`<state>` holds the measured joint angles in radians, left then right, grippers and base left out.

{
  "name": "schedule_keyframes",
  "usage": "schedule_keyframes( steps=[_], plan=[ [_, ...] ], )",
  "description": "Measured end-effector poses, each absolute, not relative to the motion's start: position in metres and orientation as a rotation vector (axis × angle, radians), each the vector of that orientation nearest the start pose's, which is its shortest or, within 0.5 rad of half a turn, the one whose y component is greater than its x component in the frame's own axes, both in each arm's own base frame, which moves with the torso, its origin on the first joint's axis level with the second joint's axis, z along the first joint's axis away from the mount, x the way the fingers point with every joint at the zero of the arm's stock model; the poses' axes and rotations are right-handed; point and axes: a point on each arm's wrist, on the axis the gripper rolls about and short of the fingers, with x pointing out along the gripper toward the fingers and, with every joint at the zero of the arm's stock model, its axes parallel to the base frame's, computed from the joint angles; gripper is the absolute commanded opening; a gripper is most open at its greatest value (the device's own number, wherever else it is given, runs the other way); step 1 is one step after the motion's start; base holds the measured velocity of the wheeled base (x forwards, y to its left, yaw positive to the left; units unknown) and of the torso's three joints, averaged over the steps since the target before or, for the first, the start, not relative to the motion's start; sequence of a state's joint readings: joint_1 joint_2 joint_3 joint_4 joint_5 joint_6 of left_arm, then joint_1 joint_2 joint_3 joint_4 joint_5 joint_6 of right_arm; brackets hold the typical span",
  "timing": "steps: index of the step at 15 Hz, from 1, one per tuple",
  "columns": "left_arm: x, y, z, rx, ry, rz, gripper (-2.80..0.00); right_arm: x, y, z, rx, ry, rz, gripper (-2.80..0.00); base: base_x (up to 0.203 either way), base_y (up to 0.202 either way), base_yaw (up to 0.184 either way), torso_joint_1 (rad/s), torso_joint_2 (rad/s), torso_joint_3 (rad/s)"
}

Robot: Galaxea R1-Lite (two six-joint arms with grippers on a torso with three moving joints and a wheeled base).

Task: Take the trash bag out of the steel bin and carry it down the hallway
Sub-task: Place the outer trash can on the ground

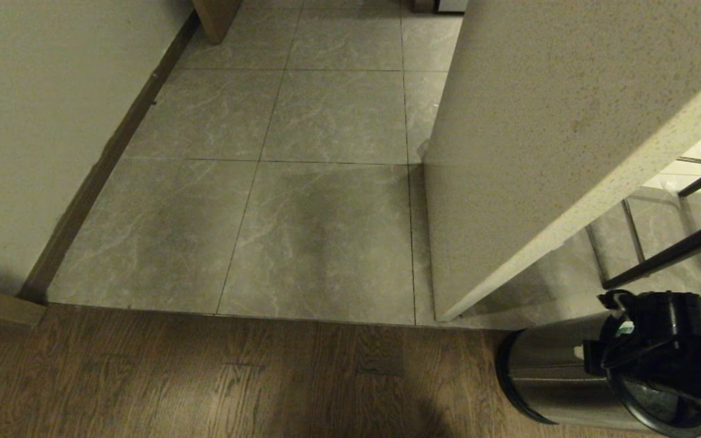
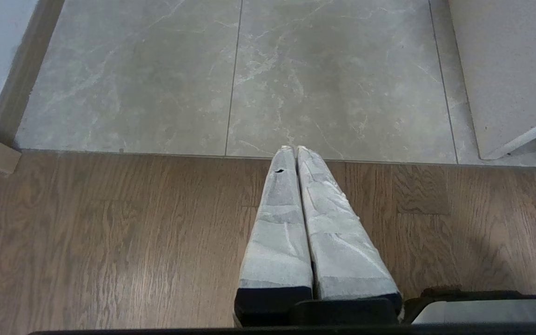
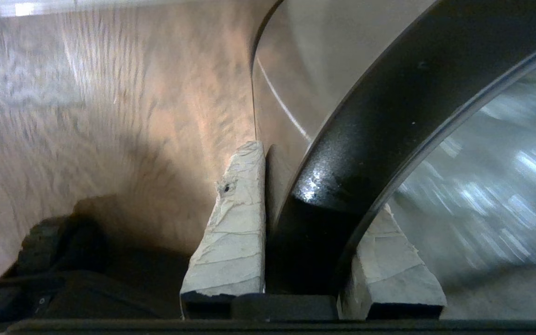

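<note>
The steel bin (image 1: 554, 374) is at the bottom right of the head view, leaning with its black base band to the left, over the dark wood floor. My right gripper (image 1: 630, 340) is shut on its black ring rim (image 3: 379, 116). One taped finger (image 3: 237, 223) is outside the steel wall, the other is inside. The trash bag shows inside the bin as a shiny grey blur. My left gripper (image 2: 296, 150) is shut and empty, hanging over the wood floor. The hallway (image 1: 326, 213), with its grey marble tiles, runs ahead.
A cream wall (image 1: 34, 121) with dark skirting (image 1: 101, 164) borders the tiles on the left. A speckled cream panel (image 1: 539, 152) juts in from the right, with chrome and black metal legs (image 1: 661, 255) behind it. The wood-plank floor (image 1: 204, 377) fills the foreground.
</note>
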<state>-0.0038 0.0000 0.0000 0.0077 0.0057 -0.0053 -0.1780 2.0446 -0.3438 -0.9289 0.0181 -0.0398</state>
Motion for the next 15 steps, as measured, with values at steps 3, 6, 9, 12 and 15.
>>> schedule_keyframes(
  steps=[3, 6, 9, 12, 15],
  plan=[
    [-0.023, 0.0, 0.075, -0.005, 0.008, 0.003, -2.8, 0.238, -0.053, 0.058, 0.03, 0.69, -0.177, -2.8, 0.0, 0.0, 0.0, 0.0, 0.0, 0.0],
    [-0.023, 0.0, 0.075, -0.005, 0.008, 0.002, -2.8, 0.214, -0.054, 0.091, 0.021, 0.646, -0.203, -2.8, 0.0, 0.0, 0.0, 0.0, 0.0, 0.0],
    [-0.023, 0.0, 0.075, -0.005, 0.008, 0.002, -2.8, 0.2, -0.052, 0.113, 0.0, 0.586, -0.212, -2.8, 0.0, 0.0, 0.0, 0.0, 0.0, 0.0],
    [-0.023, 0.0, 0.075, -0.005, 0.008, 0.004, -2.8, 0.174, -0.046, 0.153, -0.028, 0.494, -0.218, -2.8, 0.0, 0.0, 0.0, 0.0, 0.0, 0.0],
    [-0.023, 0.0, 0.075, -0.005, 0.008, 0.004, -2.8, 0.149, -0.039, 0.178, -0.038, 0.477, -0.219, -2.8, 0.0, 0.0, 0.0, 0.0, 0.0, 0.0]
  ],
)
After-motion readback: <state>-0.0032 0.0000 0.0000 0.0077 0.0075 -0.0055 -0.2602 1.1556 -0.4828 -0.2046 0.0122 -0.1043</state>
